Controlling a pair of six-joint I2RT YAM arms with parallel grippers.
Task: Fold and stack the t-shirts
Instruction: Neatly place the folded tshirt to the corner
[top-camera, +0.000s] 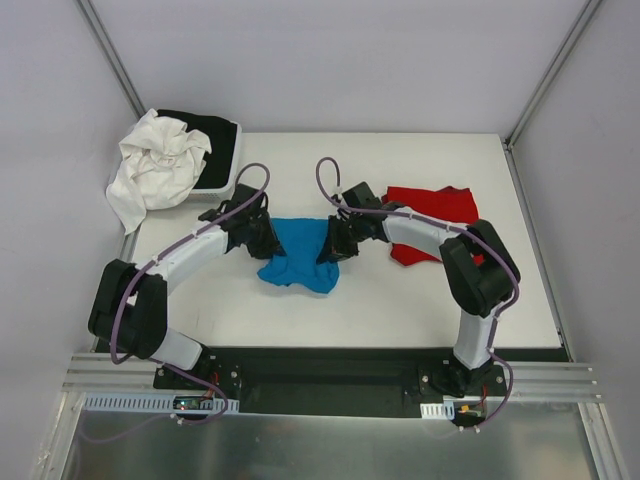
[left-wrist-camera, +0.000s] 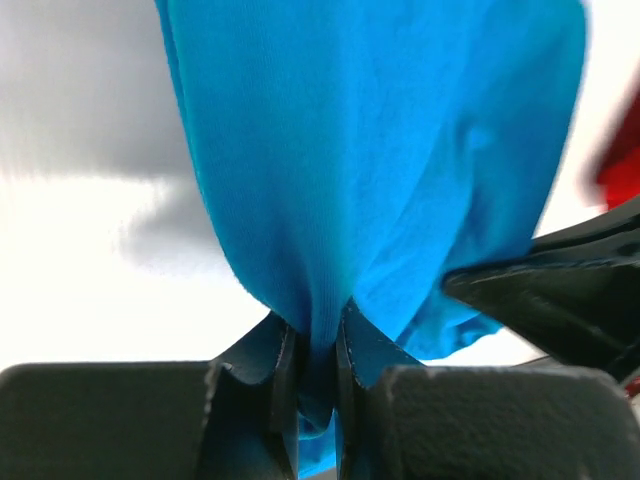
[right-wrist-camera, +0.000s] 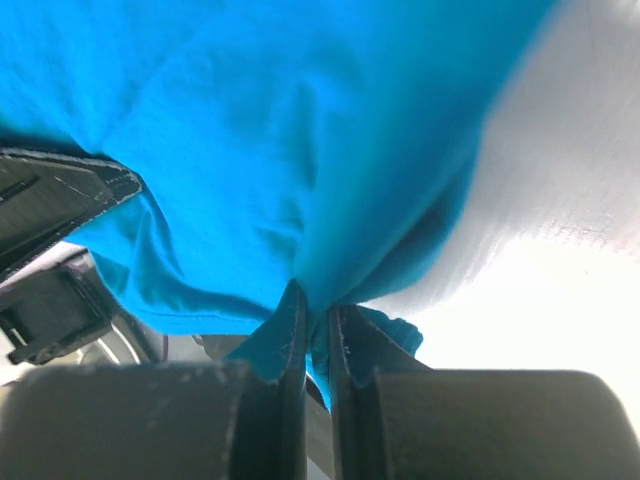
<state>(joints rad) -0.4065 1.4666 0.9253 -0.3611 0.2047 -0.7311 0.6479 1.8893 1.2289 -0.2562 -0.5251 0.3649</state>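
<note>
A turquoise-blue t-shirt (top-camera: 300, 254) hangs bunched between both arms at the middle of the table. My left gripper (top-camera: 266, 240) is shut on its left edge, and the cloth (left-wrist-camera: 370, 160) is pinched between the jaws (left-wrist-camera: 318, 345). My right gripper (top-camera: 330, 245) is shut on its right edge, with blue fabric (right-wrist-camera: 270, 130) squeezed in the jaws (right-wrist-camera: 316, 322). The red t-shirt (top-camera: 430, 215) lies crumpled at the back right, partly hidden behind my right arm.
A white cloth garment (top-camera: 155, 165) is heaped over a black cloth garment (top-camera: 215, 140) in a white tray (top-camera: 222, 182) at the back left corner. The table's far edge meets grey walls. A red blur (left-wrist-camera: 620, 160) shows at the left wrist view's right edge.
</note>
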